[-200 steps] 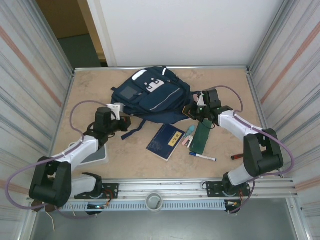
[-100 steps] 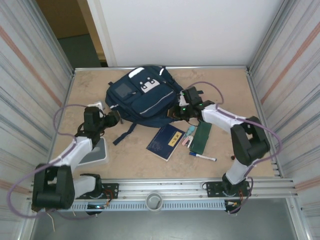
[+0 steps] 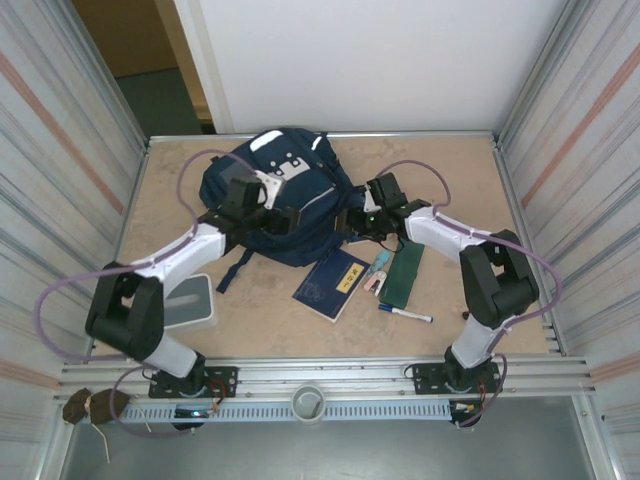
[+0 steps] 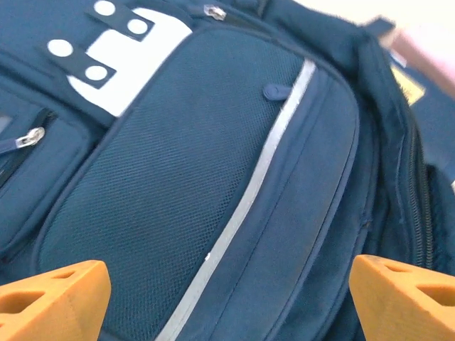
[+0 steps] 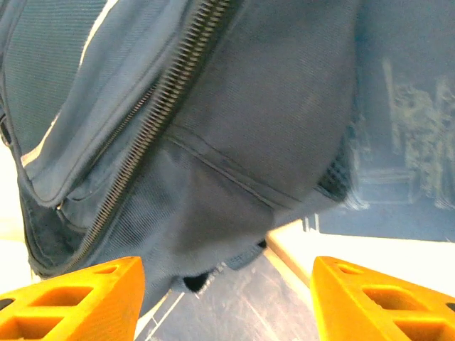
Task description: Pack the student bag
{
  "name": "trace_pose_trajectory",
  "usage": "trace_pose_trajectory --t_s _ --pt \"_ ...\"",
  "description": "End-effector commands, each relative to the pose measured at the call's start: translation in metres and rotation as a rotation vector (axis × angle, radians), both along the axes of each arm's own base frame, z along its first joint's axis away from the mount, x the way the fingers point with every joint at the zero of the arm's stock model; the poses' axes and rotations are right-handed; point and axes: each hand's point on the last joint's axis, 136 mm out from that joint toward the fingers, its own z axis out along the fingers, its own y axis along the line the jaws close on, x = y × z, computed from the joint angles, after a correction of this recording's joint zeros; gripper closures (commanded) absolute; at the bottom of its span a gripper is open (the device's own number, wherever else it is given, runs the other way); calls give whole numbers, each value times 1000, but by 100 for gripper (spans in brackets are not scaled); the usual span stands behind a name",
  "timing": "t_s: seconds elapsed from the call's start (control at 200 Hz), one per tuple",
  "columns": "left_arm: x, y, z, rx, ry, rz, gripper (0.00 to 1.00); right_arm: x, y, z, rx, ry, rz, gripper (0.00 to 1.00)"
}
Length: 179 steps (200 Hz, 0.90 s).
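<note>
The student bag (image 3: 285,190) is a large navy backpack lying at the back of the table, front pockets up. My left gripper (image 3: 282,217) hovers over its front pocket. Its orange fingertips (image 4: 53,298) stand wide apart over the mesh panel and the reflective stripe (image 4: 249,206), open and holding nothing. My right gripper (image 3: 352,222) is at the bag's right lower corner (image 5: 213,185). It is open too, and the fabric and zipper (image 5: 153,135) hang just beyond its fingertips (image 5: 384,298), not pinched.
In front of the bag lie a navy book with a yellow label (image 3: 333,283), small glue and eraser items (image 3: 378,270), a green pencil case (image 3: 405,275), a marker (image 3: 405,315) and a red pen (image 3: 473,314). A white box (image 3: 190,303) sits front left.
Both grippers have opened. The left arm swung from the table left of the bag to above its front pocket. The bag has shifted left and back; the right gripper followed its corner.
</note>
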Motion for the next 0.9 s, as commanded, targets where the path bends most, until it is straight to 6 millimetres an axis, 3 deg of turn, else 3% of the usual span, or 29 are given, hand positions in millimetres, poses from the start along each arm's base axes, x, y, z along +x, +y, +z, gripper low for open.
trace_pose_trajectory --t_s 0.0,0.145,0.225,0.361,0.486,0.576,0.636,0.686,0.807,0.892 --pt "-6 -13 -23 184 39 -170 11 9 9 -18 -63 -3 -28 41" --pt "3 -28 -43 260 82 -249 10 5 -4 -46 -136 26 -45 66" --pt "9 -36 -52 289 93 -281 10 2 -7 -53 -152 36 -41 73" --pt "22 -37 -72 372 118 -281 17 -3 -5 -52 -140 31 -3 73" --pt "36 -32 -76 425 120 -256 46 -9 -7 -29 -144 -19 48 60" --pt "37 -33 -60 371 102 -257 69 -18 -22 -10 -196 -49 54 48" --pt "37 -32 -38 275 85 -244 89 -30 -32 -2 -227 -45 50 44" --pt "37 -28 -16 172 62 -220 98 -43 -35 3 -226 -39 53 42" --pt "36 -8 39 -110 -20 -149 100 -77 -29 9 -219 -25 73 38" --pt "33 8 73 -307 -50 -142 100 -91 -30 13 -247 -25 77 36"
